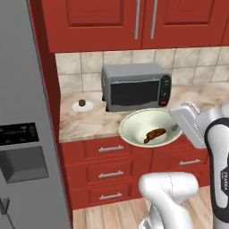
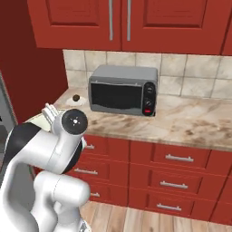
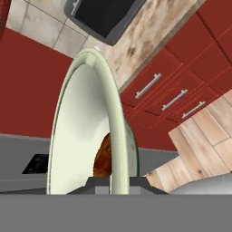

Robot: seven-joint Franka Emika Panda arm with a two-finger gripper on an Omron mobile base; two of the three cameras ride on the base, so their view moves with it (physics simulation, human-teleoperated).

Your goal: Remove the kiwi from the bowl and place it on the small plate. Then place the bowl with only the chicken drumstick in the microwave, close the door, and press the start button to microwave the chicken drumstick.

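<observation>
fingers [image 3: 118,181] clamped on bowl [image 1: 147,127] rim, held out near bench [image 1: 89,123] edge for loading | drumstick [image 1: 154,134] alone inside | toaster oven shut behind | kiwi [image 1: 82,103] on plate [image 1: 83,106], far left

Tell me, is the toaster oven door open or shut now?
Shut. The toaster oven shows its dark door flat against the front, while the bowl with the drumstick is outside it.

This is a home kitchen. Behind the claw [image 1: 175,128] stands a grey toaster oven on a marble-look counter [image 1: 85,121], with red cabinets [image 1: 134,20] above, red drawers [image 1: 110,173] below it, and a steel fridge [image 1: 22,134] far to its left.
</observation>
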